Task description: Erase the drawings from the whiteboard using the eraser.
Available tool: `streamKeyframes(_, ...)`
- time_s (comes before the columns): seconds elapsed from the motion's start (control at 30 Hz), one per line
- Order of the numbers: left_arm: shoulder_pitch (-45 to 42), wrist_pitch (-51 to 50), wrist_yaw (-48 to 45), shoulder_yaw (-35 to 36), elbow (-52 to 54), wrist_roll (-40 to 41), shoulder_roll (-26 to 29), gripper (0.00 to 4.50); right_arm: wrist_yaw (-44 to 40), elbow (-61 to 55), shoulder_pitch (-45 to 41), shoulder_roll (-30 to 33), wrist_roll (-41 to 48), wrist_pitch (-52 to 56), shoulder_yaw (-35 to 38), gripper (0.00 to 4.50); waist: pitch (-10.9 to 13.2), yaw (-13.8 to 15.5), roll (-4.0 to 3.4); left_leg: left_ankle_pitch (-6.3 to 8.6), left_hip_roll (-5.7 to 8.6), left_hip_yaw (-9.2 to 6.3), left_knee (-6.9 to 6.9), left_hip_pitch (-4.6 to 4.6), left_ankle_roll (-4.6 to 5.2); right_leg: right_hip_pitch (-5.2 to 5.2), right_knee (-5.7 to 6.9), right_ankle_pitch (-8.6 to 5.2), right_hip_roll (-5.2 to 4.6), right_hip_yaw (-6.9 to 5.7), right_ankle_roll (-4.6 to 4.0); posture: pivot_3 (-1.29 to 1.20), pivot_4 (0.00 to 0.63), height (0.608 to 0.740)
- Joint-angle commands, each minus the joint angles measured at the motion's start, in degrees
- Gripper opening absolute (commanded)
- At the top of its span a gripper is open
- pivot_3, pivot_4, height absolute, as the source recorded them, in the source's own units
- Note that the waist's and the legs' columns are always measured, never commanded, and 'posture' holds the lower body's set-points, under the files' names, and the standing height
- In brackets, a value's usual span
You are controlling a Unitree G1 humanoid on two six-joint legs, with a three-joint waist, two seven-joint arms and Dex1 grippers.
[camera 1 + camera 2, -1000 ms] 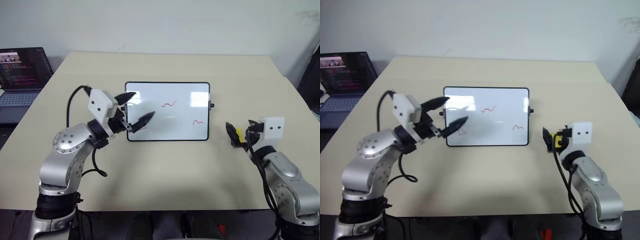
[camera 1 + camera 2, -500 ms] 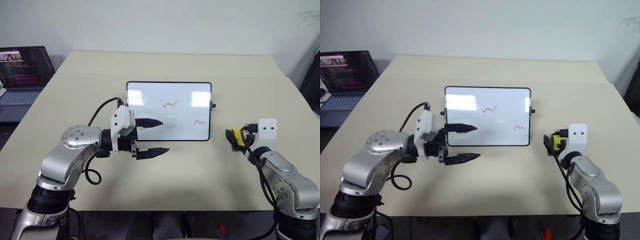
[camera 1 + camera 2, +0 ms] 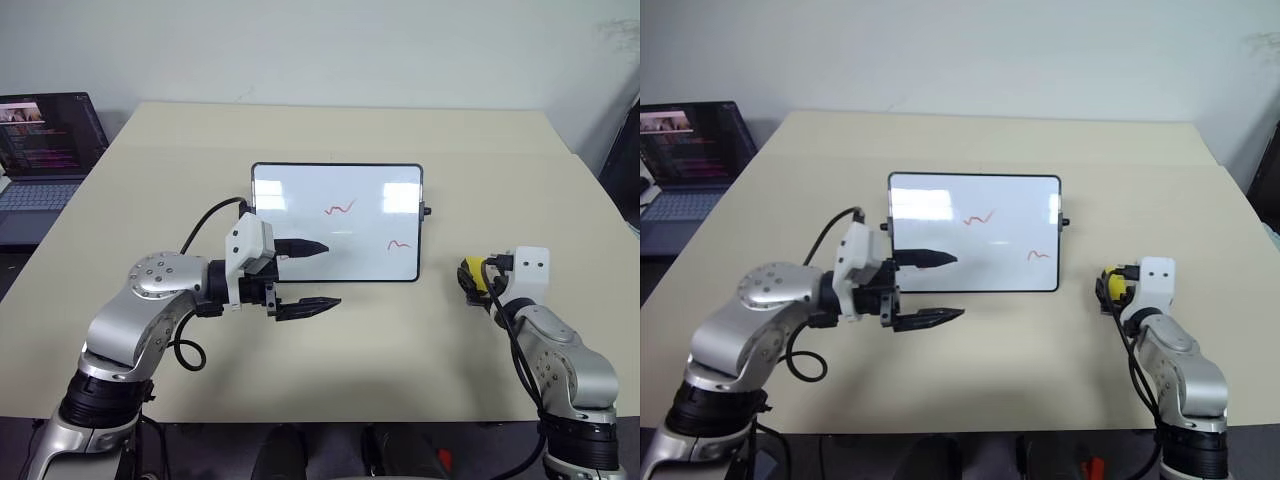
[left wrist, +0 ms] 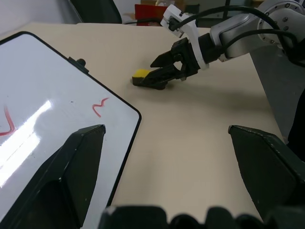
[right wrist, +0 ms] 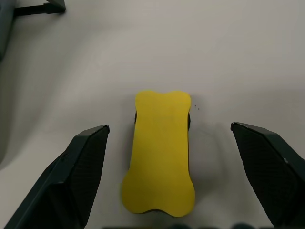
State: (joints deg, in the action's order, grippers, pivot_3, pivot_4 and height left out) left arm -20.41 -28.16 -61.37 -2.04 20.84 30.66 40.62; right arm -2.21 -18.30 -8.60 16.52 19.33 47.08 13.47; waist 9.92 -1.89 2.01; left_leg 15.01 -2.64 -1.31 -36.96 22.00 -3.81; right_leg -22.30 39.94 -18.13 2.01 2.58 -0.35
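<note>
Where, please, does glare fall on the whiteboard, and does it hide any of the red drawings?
In the left eye view, pale glare patches sit on the whiteboard at its upper left and upper right, clear of the two visible red drawings. In the left wrist view, a bright streak runs beside one squiggle without covering it.

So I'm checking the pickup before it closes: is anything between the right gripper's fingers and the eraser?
Nothing visible. The right gripper is open, one finger on each side of the yellow eraser, which lies flat on the bare table. The gaps between the fingers and the eraser show only tabletop.
</note>
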Motion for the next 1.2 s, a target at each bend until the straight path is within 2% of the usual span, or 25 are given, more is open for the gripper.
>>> streamKeyframes(0.03,-0.2,0.6,0.4,0.5,2.0,0.5,-0.1,4.5,-0.2,1.2,-2.3,-0.6,0.1,-2.8,1.9,4.47,0.0,0.0,0.0,0.0,0.0,0.0,0.0,0.0,0.0,0.0,0.01,0.0,0.0,0.0,0.0,0.0,0.15,0.74)
streamKeyframes(0.1,-0.1,0.6,0.5,0.5,2.0,0.5,-0.1,4.5,-0.3,2.7,-3.0,-0.7,-0.4,-3.5,1.8,4.47,0.0,0.0,0.0,0.0,0.0,0.0,-0.01,-0.02,0.0,0.0,0.02,0.0,0.0,0.02,0.0,0.0,0.15,0.74)
streamKeyframes(0.2,0.5,0.7,0.6,0.6,2.2,0.5,0.1,4.5,-0.3,4.9,-4.0,-0.9,-1.0,-4.3,1.3,3.95,0.0,0.0,-0.01,0.0,0.0,0.01,0.0,-0.01,0.0,0.0,0.01,0.0,0.0,0.01,-0.01,0.0,0.15,0.74)
streamKeyframes(0.47,1.9,0.9,0.7,1.1,2.5,0.3,0.6,4.5,-0.5,6.4,-4.7,-0.7,-1.8,-5.2,1.4,1.18,0.0,0.0,-0.02,0.0,0.0,0.0,-0.01,-0.01,0.0,0.0,0.01,0.02,-0.01,0.01,-0.03,0.0,0.15,0.74)
streamKeyframes(0.67,4.8,0.2,2.1,2.0,2.9,0.0,1.2,4.5,-1.8,2.3,-3.0,0.4,-1.5,-4.6,1.4,1.14,0.0,0.0,-0.05,0.0,-0.01,-0.01,0.01,-0.01,0.0,0.0,0.0,0.02,-0.01,0.03,-0.03,0.0,0.15,0.74)
streamKeyframes(0.8,9.2,-0.6,4.5,2.9,4.8,-0.3,1.8,4.5,-4.5,-4.4,0.6,2.5,-0.8,-3.0,0.4,1.14,0.0,0.0,-0.08,0.0,-0.02,-0.06,0.02,0.0,0.0,-0.01,-0.01,0.01,-0.03,0.03,-0.02,0.0,0.15,0.74)
streamKeyframes(0.97,13.3,-2.1,8.4,7.3,6.0,0.2,2.5,4.5,-11.9,-16.2,5.2,7.8,2.3,-0.8,-2.8,1.14,0.1,0.0,-0.11,0.0,-0.03,-0.08,0.0,-0.03,0.01,0.0,0.01,-0.04,-0.03,0.04,0.07,0.0,0.15,0.74)
streamKeyframes(1.13,17.3,-2.0,10.5,13.0,5.1,-1.1,4.8,4.5,-20.2,-25.7,7.0,16.0,3.2,-0.2,-12.3,1.14,0.1,-0.2,-0.12,0.0,-0.06,-0.11,0.01,-0.06,0.01,0.0,0.0,-0.05,-0.01,0.0,0.07,0.0,0.15,0.74)
streamKeyframes(1.2,19.2,-1.9,10.8,14.3,4.7,-2.0,6.0,4.5,-22.8,-25.3,4.8,19.7,-1.1,-3.2,-18.8,1.14,0.1,-0.1,-0.1,0.0,-0.05,-0.12,-0.01,-0.06,0.0,0.02,0.0,-0.05,-0.02,0.0,0.07,0.0,0.15,0.74)
